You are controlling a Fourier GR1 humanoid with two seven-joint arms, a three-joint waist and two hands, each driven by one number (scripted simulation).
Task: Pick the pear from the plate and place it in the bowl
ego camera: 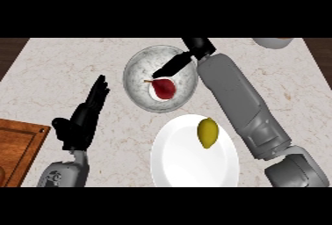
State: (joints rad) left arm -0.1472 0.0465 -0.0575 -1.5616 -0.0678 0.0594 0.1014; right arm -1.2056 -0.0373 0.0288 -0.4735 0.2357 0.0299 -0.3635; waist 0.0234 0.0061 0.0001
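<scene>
Bowl: speckled grey-white, round, on the pale marble counter; the landmark for every place below.
Inside the bowl: the dark red pear, lying on the bottom toward the near side, its thin stem pointing left.
Right hand: over the bowl's far right rim, black fingers stretched straight down toward the pear, not wrapped round it.
Plate: white, round, just nearer than the bowl, its edge almost meeting the bowl's.
On the plate: one yellow fruit, near the plate's side closest to the bowl.
Left hand: well left of the bowl, resting with fingers straight, holding nothing.
Wooden board: far left of the bowl and nearer, at the view's edge.
</scene>
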